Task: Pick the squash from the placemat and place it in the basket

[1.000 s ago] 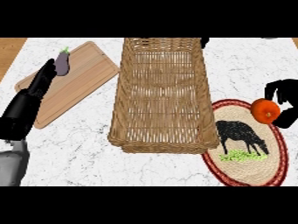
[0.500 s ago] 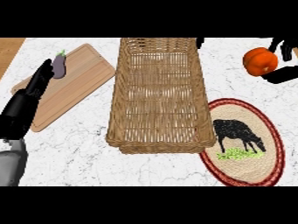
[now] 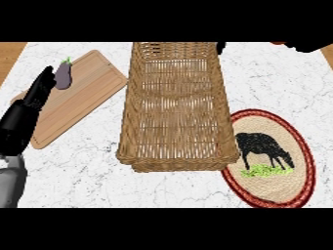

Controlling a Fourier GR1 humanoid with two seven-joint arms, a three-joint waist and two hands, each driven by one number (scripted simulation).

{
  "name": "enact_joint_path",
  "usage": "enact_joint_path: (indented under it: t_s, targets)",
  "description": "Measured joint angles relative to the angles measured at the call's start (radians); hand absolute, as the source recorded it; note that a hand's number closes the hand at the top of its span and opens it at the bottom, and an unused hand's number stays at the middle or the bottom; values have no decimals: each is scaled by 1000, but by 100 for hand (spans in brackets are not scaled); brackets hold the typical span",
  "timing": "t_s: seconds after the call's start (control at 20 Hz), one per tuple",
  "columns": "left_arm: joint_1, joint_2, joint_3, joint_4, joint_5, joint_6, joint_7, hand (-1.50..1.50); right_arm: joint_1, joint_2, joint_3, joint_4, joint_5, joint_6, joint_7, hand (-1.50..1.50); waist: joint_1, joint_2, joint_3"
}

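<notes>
Only an orange sliver of the squash (image 3: 278, 43) shows at the view's top edge, beside my right hand (image 3: 312, 46), which is mostly cut off there and curls round it, up above the counter's far right. The long wicker basket (image 3: 129, 122) stands in the middle with nothing in it. To its right lies the round placemat (image 3: 266, 122) with a red rim and a black cow picture, and nothing rests on it. My left hand (image 3: 25, 117) rests open at the left, fingers pointing up.
A wooden cutting board (image 3: 90, 93) lies left of the basket, with a small purple eggplant (image 3: 64, 77) on its far end. A small dark thing (image 3: 220, 47) sits by the basket's far right corner. Wooden floor shows beyond the counter's left and right edges.
My right hand has lifted the squash off the placemat and carried it up and away, to the top edge of the view. The left hand has stayed still.
</notes>
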State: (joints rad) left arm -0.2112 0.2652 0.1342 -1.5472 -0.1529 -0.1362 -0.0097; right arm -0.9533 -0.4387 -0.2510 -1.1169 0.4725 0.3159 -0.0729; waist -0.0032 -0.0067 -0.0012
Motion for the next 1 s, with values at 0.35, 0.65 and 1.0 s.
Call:
enact_joint_path:
  t_s: [0.35, 0.65, 1.0]
  targets:
    - [19, -8, -10, -27, -8, -2, 9, 0, -164, 83, 53, -98, -67, 110, 277, 150, 5, 1, 0]
    - [2, -12, -10, -14, -19, 4, 0, 0, -262, 203, 120, -97, -61, 95, 463, 150, 9, 4, 0]
    - [-16, -18, -9, -10, -15, 0, 17, 0, -342, 274, 173, -13, -52, 124, 578, 150, 12, 6, 0]
